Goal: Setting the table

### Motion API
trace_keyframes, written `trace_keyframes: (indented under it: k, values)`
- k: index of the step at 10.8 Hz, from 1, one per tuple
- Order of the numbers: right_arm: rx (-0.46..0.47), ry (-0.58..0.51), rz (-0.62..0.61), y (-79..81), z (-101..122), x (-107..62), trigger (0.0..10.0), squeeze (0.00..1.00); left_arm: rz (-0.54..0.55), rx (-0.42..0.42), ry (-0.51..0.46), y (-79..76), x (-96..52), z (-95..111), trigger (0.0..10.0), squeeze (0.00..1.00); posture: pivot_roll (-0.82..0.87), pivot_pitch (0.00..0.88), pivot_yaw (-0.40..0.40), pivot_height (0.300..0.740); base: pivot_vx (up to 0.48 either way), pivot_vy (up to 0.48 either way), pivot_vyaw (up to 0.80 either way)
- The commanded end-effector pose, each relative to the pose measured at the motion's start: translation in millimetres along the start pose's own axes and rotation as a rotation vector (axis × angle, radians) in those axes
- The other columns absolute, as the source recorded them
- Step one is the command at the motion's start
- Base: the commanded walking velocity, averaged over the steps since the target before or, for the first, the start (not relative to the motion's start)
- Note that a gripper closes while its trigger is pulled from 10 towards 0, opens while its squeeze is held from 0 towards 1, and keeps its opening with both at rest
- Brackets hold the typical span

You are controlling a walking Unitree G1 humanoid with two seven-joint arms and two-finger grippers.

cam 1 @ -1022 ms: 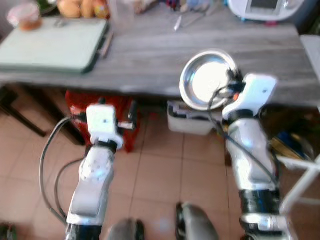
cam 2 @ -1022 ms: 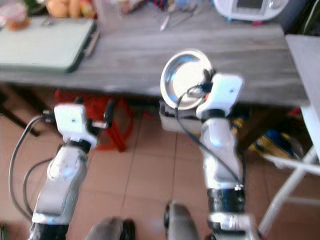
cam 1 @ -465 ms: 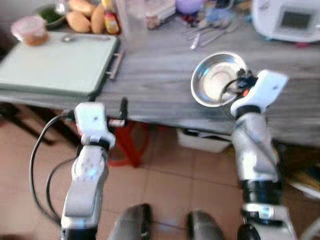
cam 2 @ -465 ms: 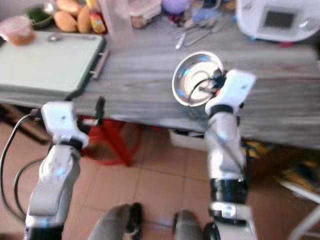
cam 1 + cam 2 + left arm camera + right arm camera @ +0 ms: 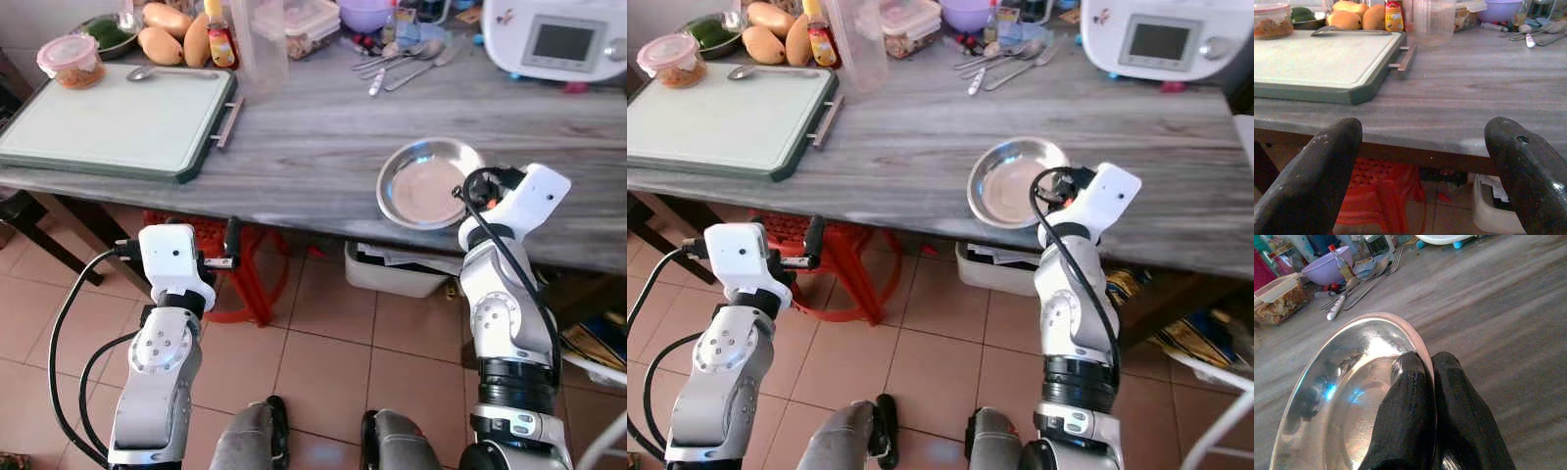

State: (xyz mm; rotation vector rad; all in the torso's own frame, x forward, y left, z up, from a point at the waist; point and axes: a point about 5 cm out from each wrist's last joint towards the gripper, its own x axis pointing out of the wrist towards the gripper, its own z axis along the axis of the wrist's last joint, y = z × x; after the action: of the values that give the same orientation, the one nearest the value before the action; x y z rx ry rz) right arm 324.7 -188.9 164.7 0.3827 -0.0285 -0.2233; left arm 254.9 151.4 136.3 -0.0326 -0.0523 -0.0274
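Note:
A shiny steel plate (image 5: 423, 186) lies nearly flat on the grey wooden table (image 5: 313, 137), close to its front edge on the right. My right gripper (image 5: 1429, 368) is shut on the plate's near rim, one finger inside the rim and one outside. My left gripper (image 5: 1425, 131) is open and holds nothing. It hovers in front of the table's edge, slightly above the top, facing a pale green cutting board (image 5: 1312, 58).
At the back of the table are spoons and forks (image 5: 402, 64), a white appliance (image 5: 554, 39), a clear jug (image 5: 263, 39), mangoes (image 5: 162, 44) and a lidded tub (image 5: 71, 61). A red stool (image 5: 220, 269) and a white bin (image 5: 392, 269) sit under the table.
The view has shifted and sharpened. My right gripper has brought the plate from tilted above the table's edge down to nearly flat on the tabletop. The left gripper stays open.

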Motion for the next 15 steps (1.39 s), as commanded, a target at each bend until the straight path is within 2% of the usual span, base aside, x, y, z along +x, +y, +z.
trace_keyframes:
  k: [1, 3, 6, 10, 13, 14, 15]
  values:
    - [0.006, 0.058, -0.018, -5.0, -10.2, -1.3, 10.0, 0.00, -0.001, -0.001, 0.025, 1.3, -2.7, -4.1, 10.0, 0.00, 0.00, 0.173, 0.043, 0.740, 0.000, 0.000, 0.00]
    - [0.015, 0.064, -0.015, -4.3, -9.8, 3.6, 10.0, 0.00, -0.029, -0.021, 0.042, -5.8, -4.6, -8.3, 10.0, 0.00, 0.01, 0.162, 0.042, 0.740, 0.000, 0.000, 0.00]
    - [0.052, 0.073, 0.011, -0.6, -7.7, 28.2, 10.0, 0.00, -0.027, -0.023, 0.041, -4.2, -3.1, -5.9, 10.0, 0.00, 0.01, 0.187, 0.068, 0.740, 0.000, 0.000, 0.00]
    - [0.087, 0.134, 0.056, 22.5, -9.4, 50.4, 10.0, 0.00, -0.045, -0.029, 0.047, -8.6, -4.4, -5.3, 10.0, 0.00, 0.02, 0.211, 0.069, 0.740, 0.000, 0.000, 0.00]
    - [0.072, 0.211, 0.072, 32.2, -17.6, 55.0, 10.0, 0.00, -0.049, -0.027, 0.052, -9.0, -5.7, -4.9, 10.0, 0.00, 0.02, 0.220, 0.064, 0.740, 0.000, 0.000, 0.00]
    - [0.074, 0.218, 0.075, 33.2, -18.4, 54.6, 10.0, 0.86, -0.051, -0.027, 0.052, -9.2, -5.9, -4.8, 10.0, 0.00, 0.02, 0.221, 0.063, 0.740, 0.000, 0.000, 0.00]
    - [0.087, 0.236, 0.081, 34.1, -19.3, 53.3, 10.0, 1.00, -0.072, -0.035, 0.051, -11.9, -6.1, -4.5, 10.0, 0.00, 0.02, 0.221, 0.061, 0.740, 0.000, 0.000, 0.00]
